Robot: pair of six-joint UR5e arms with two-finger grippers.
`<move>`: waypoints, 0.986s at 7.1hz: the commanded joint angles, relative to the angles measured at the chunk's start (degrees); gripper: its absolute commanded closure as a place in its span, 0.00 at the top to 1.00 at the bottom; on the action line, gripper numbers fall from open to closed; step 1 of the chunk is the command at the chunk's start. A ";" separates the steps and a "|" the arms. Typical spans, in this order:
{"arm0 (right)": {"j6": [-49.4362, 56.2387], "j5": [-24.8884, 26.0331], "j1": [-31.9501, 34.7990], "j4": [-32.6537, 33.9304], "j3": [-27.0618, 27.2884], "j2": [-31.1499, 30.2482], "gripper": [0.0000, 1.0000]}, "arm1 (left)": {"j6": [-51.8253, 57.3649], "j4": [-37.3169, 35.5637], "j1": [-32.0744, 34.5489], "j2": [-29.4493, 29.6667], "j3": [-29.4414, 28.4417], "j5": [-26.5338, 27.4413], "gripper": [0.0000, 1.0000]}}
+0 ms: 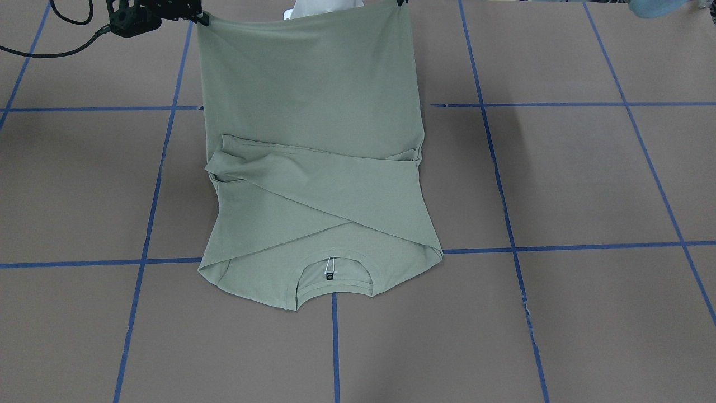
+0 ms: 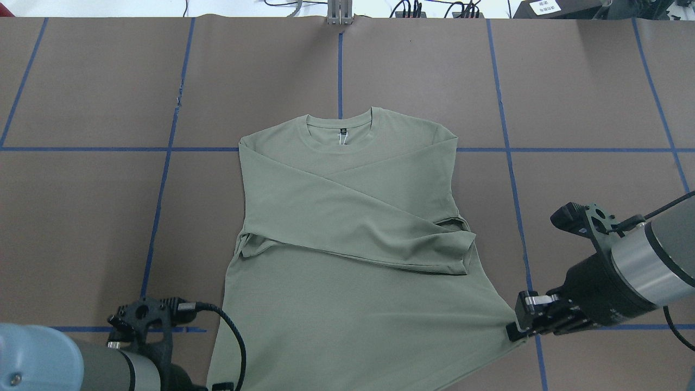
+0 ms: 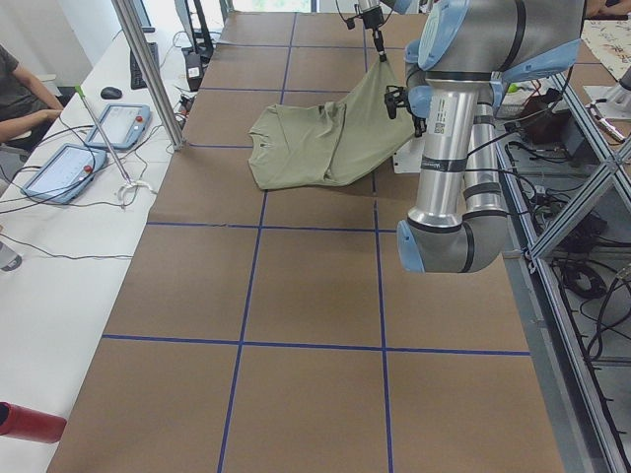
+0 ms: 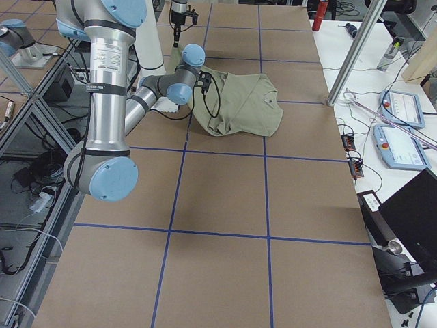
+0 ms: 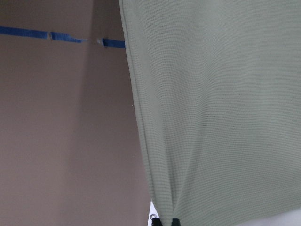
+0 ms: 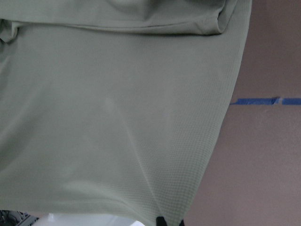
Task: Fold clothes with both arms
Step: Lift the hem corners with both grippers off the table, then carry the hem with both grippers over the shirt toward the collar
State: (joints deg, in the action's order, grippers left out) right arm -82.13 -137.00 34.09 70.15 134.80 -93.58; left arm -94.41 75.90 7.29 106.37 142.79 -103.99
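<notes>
Both grippers have a pinch on the shirt (image 2: 347, 217) right now: the left gripper (image 5: 164, 221) is clamped on one bottom corner of the hem (image 1: 305, 19), and the right gripper (image 2: 513, 330) is clamped on the other corner. From my wrist feeds the cloth bunches right into the black fingertips on each side, so I'd call both holds solid. The shirt sits about mid-worktop (image 2: 81, 217). Its collar (image 2: 339, 117) points at the far edge, away from the robot, and lies flat, while the bottom part is lifted off the surface toward the near edge and stretched fairly taut between the two arms. Progress-wise, I'd say we're roughly halfway. Both sleeves (image 2: 380, 239) are already folded in and crossed over the chest, so the sides are done and look tidy enough, though one cuff pokes out a little on the right arm's side. What's left, as I read it, is carrying the hem over to the collar to halve the body, laying it down flat, letting go, and maybe one more fold after that. Nothing's stacked yet.
</notes>
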 commanded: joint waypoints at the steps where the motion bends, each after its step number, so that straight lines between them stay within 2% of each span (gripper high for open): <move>1: 0.48 0.42 8.49 -0.10 -7.13 6.44 0.00 | 6.31 0.21 11.29 0.59 -1.98 -0.16 0.00; 3: 0.57 0.50 13.96 -0.19 -17.41 15.66 0.00 | 12.03 0.74 21.32 3.92 -8.99 -1.29 0.00; 5: 0.57 0.59 17.83 -0.19 -26.38 24.11 0.00 | 13.28 5.64 28.62 7.00 -17.51 -2.52 0.00; 7: 1.09 3.29 19.08 -0.10 -32.03 28.35 0.00 | 14.08 11.79 32.51 7.18 -23.41 -2.53 0.00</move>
State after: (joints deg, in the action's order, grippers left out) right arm -81.41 -135.57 52.27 69.99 106.45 -68.15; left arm -80.77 84.05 37.36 113.26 123.24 -106.41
